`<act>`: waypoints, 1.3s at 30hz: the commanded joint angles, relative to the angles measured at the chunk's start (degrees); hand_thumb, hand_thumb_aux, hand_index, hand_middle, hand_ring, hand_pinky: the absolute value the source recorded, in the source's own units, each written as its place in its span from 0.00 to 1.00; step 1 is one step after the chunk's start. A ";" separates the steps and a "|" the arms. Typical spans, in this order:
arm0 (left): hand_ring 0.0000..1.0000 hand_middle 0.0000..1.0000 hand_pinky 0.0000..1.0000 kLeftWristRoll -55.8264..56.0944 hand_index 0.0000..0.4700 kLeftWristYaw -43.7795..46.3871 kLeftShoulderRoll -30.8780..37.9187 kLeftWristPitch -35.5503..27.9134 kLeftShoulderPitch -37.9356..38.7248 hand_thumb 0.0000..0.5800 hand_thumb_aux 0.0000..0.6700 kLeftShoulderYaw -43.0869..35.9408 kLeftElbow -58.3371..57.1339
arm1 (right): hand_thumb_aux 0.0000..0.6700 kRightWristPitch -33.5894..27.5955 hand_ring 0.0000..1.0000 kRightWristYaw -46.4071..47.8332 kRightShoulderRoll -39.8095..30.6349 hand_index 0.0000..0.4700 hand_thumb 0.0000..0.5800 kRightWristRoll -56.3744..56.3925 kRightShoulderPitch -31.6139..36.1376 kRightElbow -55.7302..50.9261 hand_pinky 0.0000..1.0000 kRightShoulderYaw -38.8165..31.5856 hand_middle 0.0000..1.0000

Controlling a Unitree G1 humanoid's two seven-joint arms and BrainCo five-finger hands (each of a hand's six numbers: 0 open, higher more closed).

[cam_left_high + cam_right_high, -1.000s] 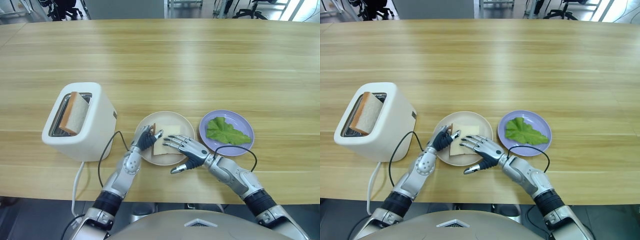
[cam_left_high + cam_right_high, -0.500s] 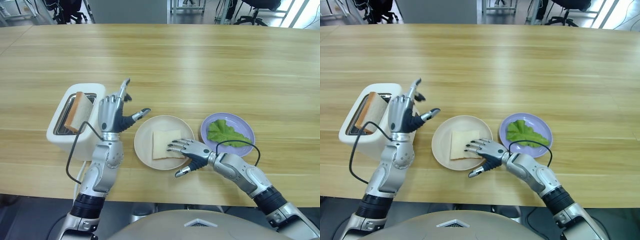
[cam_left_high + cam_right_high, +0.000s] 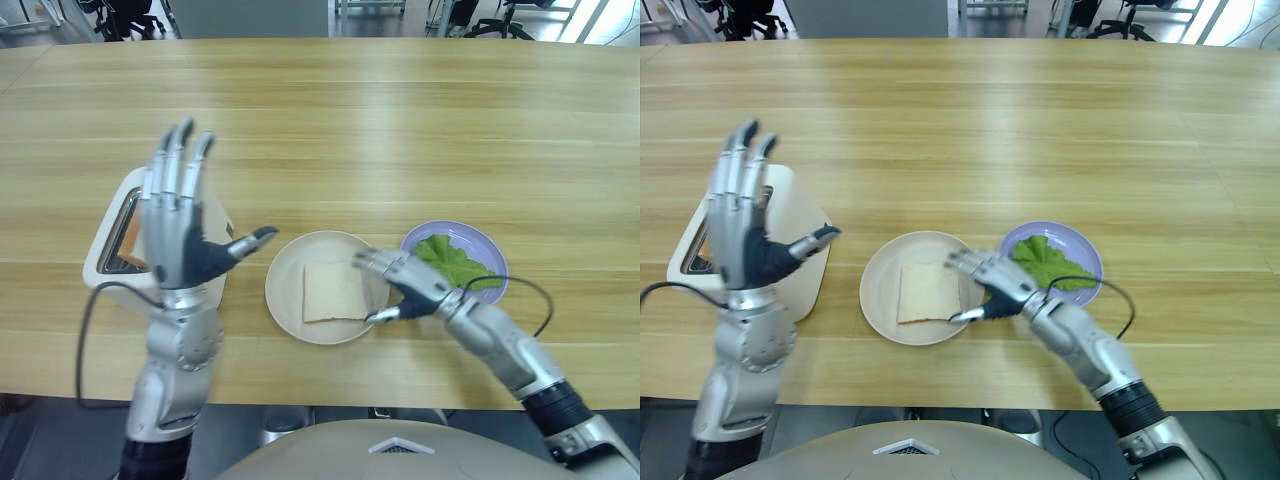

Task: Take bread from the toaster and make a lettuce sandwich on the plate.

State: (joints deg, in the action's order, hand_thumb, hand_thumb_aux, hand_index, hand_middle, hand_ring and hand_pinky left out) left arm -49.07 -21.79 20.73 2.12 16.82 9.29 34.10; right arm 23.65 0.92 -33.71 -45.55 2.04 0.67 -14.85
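A slice of bread (image 3: 333, 292) lies flat on the beige plate (image 3: 286, 296) at the table's front middle. My right hand (image 3: 405, 287) hovers open at the plate's right rim, between the slice and the lettuce leaf (image 3: 455, 264) on the purple plate (image 3: 490, 245). My left hand (image 3: 180, 228) is raised high with fingers spread, palm facing away from the view, in front of the white toaster (image 3: 113, 235). It hides most of the toaster and the slot. Nothing is held in either hand.
A black cable (image 3: 520, 292) loops over my right forearm near the purple plate. The wooden table (image 3: 380, 130) stretches wide and bare behind the plates. Chairs stand past its far edge.
My left hand rose further and spread in front of the toaster. My right hand lifted off the bread and shifted right, toward the lettuce plate.
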 commanded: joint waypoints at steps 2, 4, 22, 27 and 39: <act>0.00 0.00 0.00 -2.89 0.00 7.26 2.75 -7.74 4.22 0.00 0.00 9.52 -3.16 | 0.00 -5.13 0.00 -4.06 -4.73 0.00 0.00 -5.29 1.73 -5.88 0.00 3.78 0.00; 0.00 0.00 0.00 -4.31 0.00 9.42 3.61 -10.50 5.14 0.00 0.00 11.04 -5.72 | 0.00 -6.98 0.00 -5.71 -5.96 0.00 0.00 -7.21 2.65 -9.12 0.00 3.55 0.00; 0.00 0.00 0.00 -5.57 0.98 15.35 7.06 -15.53 -1.82 1.00 1.00 4.06 -18.31 | 0.40 -12.15 0.00 -9.37 -8.05 0.39 0.64 -15.18 8.18 -26.28 0.00 -6.91 0.00; 0.00 0.00 0.00 -2.91 0.98 14.73 7.53 -13.75 -2.11 1.00 1.00 3.93 -19.56 | 1.00 -11.85 0.00 -7.61 -9.08 0.98 1.00 -14.67 6.60 -23.41 0.00 -8.00 0.00; 1.00 1.00 1.00 11.18 0.98 3.98 5.24 -2.07 -5.64 1.00 1.00 12.29 -13.36 | 1.00 -10.30 0.00 -10.31 -9.08 0.98 1.00 -12.14 5.97 -20.71 0.00 -7.46 0.00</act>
State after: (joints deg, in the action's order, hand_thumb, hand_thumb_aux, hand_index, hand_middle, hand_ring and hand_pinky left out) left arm -40.48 -15.04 26.19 -2.65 12.71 19.15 17.81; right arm 12.68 -9.05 -42.96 -58.42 8.75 -20.65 -21.90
